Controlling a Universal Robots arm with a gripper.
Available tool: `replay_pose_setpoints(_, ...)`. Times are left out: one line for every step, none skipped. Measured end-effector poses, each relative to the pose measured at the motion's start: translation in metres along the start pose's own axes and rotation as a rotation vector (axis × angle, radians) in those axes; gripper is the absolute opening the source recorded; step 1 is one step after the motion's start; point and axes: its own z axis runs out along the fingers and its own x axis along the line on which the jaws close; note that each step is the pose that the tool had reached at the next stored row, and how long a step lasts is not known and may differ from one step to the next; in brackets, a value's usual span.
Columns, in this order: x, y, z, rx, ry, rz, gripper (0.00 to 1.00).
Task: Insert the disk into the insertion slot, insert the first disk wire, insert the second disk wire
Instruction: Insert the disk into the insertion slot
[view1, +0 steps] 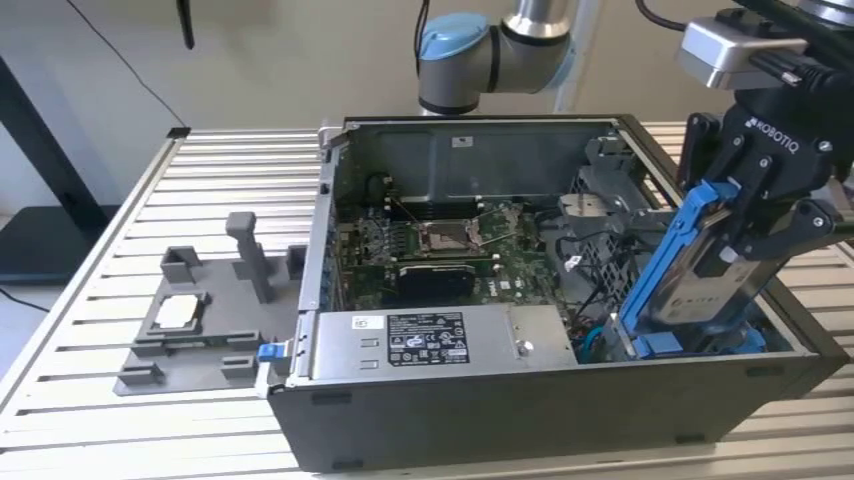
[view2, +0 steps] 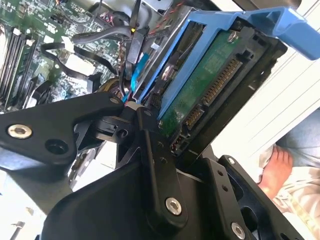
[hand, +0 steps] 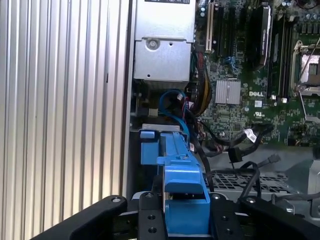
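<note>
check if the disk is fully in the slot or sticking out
Sticking out. In the exterior view the disk stands tilted in the gripper, its lower end at the insertion slot, mostly above the case.

we see an open computer case (view1: 534, 420) standing on a slatted metal worktop (view1: 80, 420). inside lie a green circuit board (view1: 514, 270) with a square silver socket (view1: 441, 237) and a grey labelled box (view1: 427, 340) along the near wall. right beside the case, on the exterior view's left, sits a grey plastic holder (view1: 200, 345). in the second wrist view we see a person's bare foot (view2: 277, 167).
</note>
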Motion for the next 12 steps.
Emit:
replay_pose_setpoints(0.0000,-0.0001,0.0018,0.0000,-0.0001,0.000,0.33)
replay_pose_setpoints(-0.0001,-0.0001,0.0037,0.0000,-0.0002,-0.001,0.33)
replay_pose_setpoints(-0.0001,-0.0002,0.0055,0.0000,0.0002,-0.002,0.33)
replay_pose_setpoints(-0.0001,-0.0003,0.0074,0.0001,0.0000,-0.002,0.33)
replay_pose_setpoints(-0.0001,-0.0004,0.0092,0.0001,-0.0001,-0.003,0.33)
replay_pose_setpoints(-0.0002,-0.0004,0.0110,0.0000,0.0001,-0.003,0.33)
replay_pose_setpoints(-0.0002,-0.0005,0.0128,0.0000,0.0000,-0.004,0.33)
replay_pose_setpoints(-0.0002,-0.0006,0.0147,0.0001,0.0000,-0.004,0.33)
replay_pose_setpoints(-0.0002,-0.0006,0.0163,0.0000,0.0002,-0.005,0.33)
replay_pose_setpoints(-0.0003,-0.0007,0.0183,0.0001,0.0001,-0.005,0.33)
replay_pose_setpoints(-0.0003,-0.0008,0.0202,0.0003,0.0000,-0.005,0.33)
replay_pose_setpoints(-0.0003,-0.0009,0.0218,0.0004,0.0002,-0.006,0.33)
